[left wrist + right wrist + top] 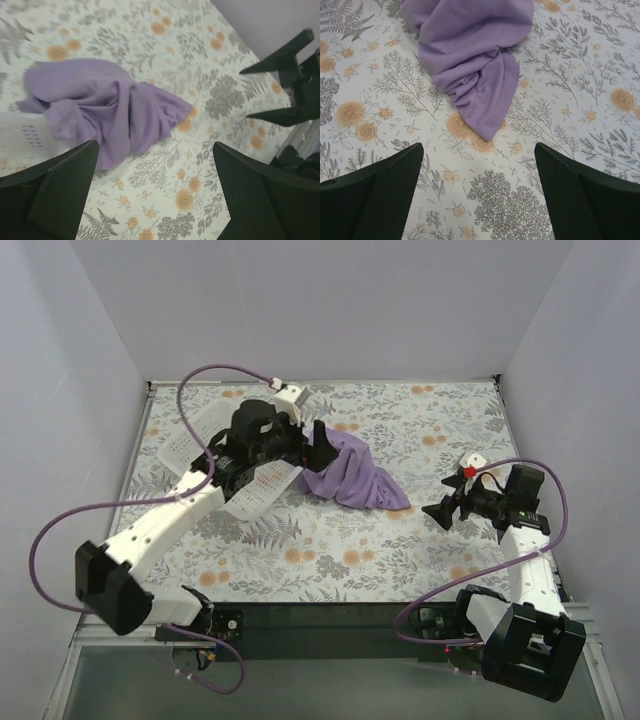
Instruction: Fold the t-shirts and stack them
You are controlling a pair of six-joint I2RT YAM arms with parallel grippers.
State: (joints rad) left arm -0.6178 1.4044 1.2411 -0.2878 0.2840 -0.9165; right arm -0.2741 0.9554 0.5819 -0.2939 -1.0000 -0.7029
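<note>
Left gripper (155,150) and right gripper (479,150) gape above flowered table (330,560), t-shirt (350,475), between pale walls (320,310).

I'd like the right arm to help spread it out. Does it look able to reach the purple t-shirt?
Probably yes: the open right gripper faces the t-shirt at its pointed end, with only bare floral table between them. The basket sits on the other side.

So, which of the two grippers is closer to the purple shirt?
The left gripper: it hangs open at the end of the shirt by the white basket, while the right gripper sits apart, beyond the pointed tip.
</note>
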